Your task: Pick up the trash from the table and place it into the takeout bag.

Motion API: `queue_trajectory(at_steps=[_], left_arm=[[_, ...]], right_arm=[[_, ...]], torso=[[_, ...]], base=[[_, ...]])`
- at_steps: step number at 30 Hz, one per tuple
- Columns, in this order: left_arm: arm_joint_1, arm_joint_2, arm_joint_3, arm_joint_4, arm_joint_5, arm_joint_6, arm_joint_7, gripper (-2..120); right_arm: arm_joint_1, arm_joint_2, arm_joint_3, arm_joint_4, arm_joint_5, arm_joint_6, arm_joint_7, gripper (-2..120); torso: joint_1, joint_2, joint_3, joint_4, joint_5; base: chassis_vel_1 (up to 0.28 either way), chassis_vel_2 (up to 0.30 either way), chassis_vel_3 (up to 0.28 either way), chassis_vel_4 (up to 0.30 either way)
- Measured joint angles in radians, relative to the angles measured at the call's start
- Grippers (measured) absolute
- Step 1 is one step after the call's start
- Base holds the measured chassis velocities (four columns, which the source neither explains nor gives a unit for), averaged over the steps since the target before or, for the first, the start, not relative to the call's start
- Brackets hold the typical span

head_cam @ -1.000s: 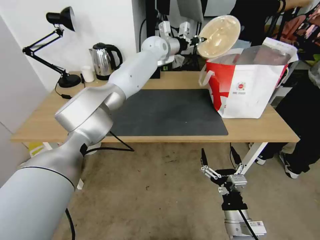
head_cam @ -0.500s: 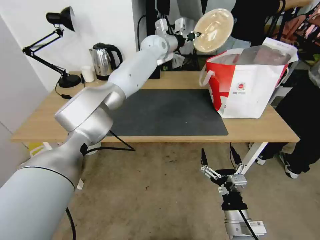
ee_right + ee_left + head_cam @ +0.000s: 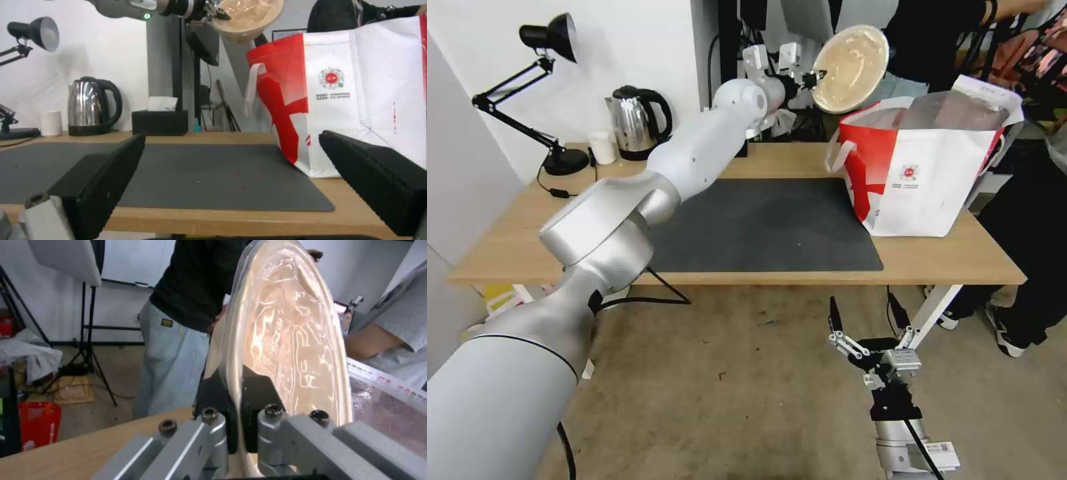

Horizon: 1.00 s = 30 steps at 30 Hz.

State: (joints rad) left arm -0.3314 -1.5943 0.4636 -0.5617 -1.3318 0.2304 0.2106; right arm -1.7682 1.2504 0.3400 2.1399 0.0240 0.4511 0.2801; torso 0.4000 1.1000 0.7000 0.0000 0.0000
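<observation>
My left gripper (image 3: 812, 80) is shut on the rim of the round tan-filled clear-domed bowl (image 3: 850, 67), one piece of the trash. It holds the bowl tipped on edge in the air, above and just left of the takeout bag's (image 3: 924, 180) open top. Close up, the black pads (image 3: 213, 406) clamp the bowl (image 3: 289, 333) at its rim. The white-and-red bag stands on the right end of the table (image 3: 954, 257). My right gripper (image 3: 867, 313) hangs open and holds nothing, a little above table height in front of the table edge.
A dark grey mat (image 3: 760, 227) covers the table's middle. A steel kettle (image 3: 637, 123), a white cup (image 3: 602, 147) and a black desk lamp (image 3: 554, 40) stand at the back left, and a black tissue box (image 3: 160, 121) at the back. People stand behind and right of the bag.
My left arm has carried the bowl a little to the left, first up and then slightly down. The right arm has not moved.
</observation>
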Motion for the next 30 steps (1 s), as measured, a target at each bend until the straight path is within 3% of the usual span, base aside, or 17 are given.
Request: queue_trajectory(at_steps=[30], left_arm=[[0.017,-0.001,0.124,-0.04,-0.027,0.004,0.042,1]], right_arm=[[0.0,0.0,0.0,0.0,0.0,0.0,0.0,100]], torso=[[0.0,0.0,0.0,0.0,0.0]], base=[[0.0,0.0,0.0,0.0]])
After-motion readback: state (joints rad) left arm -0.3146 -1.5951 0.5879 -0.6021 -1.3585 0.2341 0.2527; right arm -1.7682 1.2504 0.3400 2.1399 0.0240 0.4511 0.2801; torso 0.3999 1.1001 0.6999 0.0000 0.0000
